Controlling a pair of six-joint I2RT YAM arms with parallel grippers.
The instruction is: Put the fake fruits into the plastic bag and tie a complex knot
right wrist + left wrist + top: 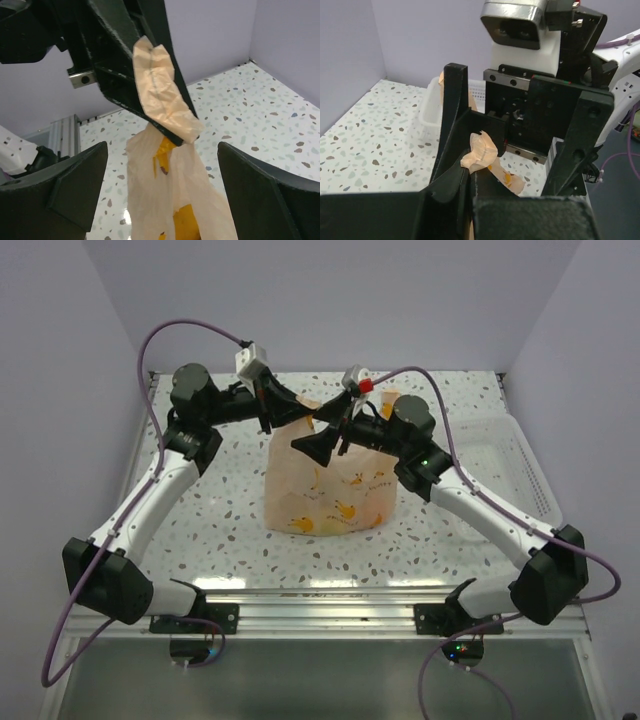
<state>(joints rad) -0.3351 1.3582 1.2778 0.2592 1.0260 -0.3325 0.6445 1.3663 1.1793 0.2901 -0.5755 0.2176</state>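
Observation:
The peach-orange plastic bag stands upright in the middle of the table. Yellow shapes are printed on its film; I cannot tell which fruits they are. My left gripper is shut on a bunched handle at the bag's top and holds it up; the pinched film shows in the left wrist view. My right gripper is open just right of that handle. In the right wrist view its fingers stand wide on both sides of the hanging bag neck without touching it. No knot is in view.
A white plastic tray lies on the right side of the table and also shows in the left wrist view. The two wrists are very close together above the bag. Walls close in the back and both sides.

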